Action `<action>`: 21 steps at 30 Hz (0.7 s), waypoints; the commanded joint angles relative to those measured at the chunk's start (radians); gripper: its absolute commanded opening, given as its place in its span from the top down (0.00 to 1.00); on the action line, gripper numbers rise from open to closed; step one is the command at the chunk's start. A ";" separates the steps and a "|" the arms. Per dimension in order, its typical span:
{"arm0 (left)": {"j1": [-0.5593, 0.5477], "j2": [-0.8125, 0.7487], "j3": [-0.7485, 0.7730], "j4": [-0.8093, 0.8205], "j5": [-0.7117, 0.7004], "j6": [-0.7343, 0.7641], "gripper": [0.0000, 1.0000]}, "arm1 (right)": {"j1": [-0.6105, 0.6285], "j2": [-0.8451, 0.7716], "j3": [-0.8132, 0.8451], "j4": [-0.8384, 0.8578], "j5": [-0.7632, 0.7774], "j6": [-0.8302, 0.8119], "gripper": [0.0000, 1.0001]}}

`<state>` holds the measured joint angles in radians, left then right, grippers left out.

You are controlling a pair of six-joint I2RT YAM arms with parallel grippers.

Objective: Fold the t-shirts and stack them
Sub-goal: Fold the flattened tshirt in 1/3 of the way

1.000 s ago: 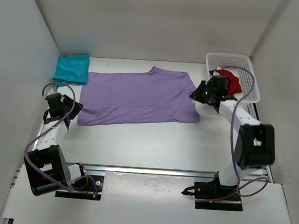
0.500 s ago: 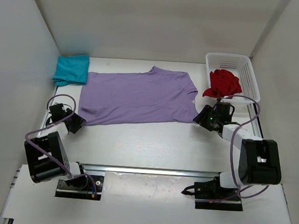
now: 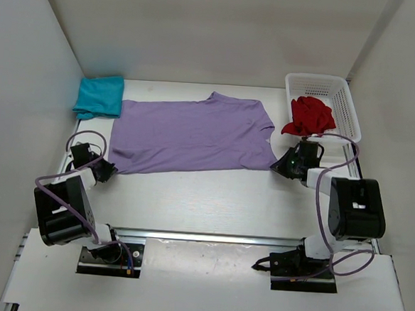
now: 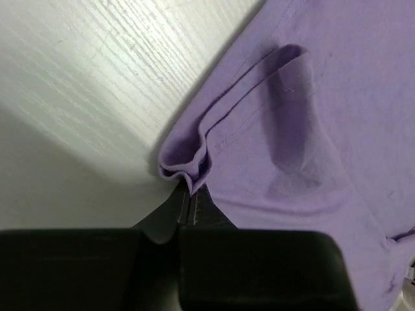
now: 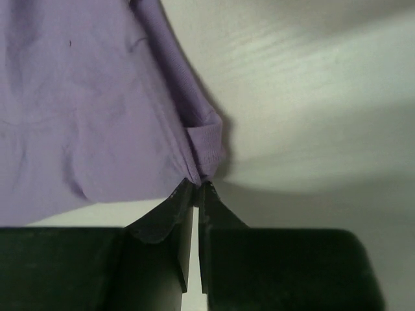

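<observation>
The lavender t-shirt is light, limp cloth and likely sags unless held at its edges. The left gripper and right gripper jaws each clamp a near corner.

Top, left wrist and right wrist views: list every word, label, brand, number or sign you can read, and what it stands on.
No readable text in any view.
The lavender t-shirt, teal t-shirt, red t-shirt and white basket carry no print.
A pale mark on the right arm's housing is too small to read.
</observation>
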<state>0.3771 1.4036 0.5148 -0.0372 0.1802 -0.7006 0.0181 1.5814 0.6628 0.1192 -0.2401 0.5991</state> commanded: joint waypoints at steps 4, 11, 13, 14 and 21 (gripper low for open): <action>0.002 -0.003 0.033 -0.013 -0.010 -0.011 1.00 | -0.017 -0.225 -0.188 0.011 0.022 0.045 1.00; 0.094 -0.169 -0.058 -0.116 0.080 -0.011 1.00 | -0.093 -0.685 -0.417 -0.107 -0.033 0.114 1.00; 0.085 -0.251 -0.061 -0.177 0.058 0.000 1.00 | -0.128 -0.823 -0.442 -0.200 -0.064 0.107 1.00; 0.072 -0.296 -0.059 -0.231 0.042 0.021 1.00 | -0.130 -0.852 -0.450 -0.248 -0.073 0.108 1.00; -0.040 -0.468 -0.010 -0.538 -0.270 0.095 0.95 | -0.024 -1.003 -0.384 -0.530 0.052 0.071 1.00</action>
<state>0.3714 0.9752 0.4599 -0.4011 0.0868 -0.6411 -0.0246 0.6064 0.2218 -0.2535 -0.2710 0.6918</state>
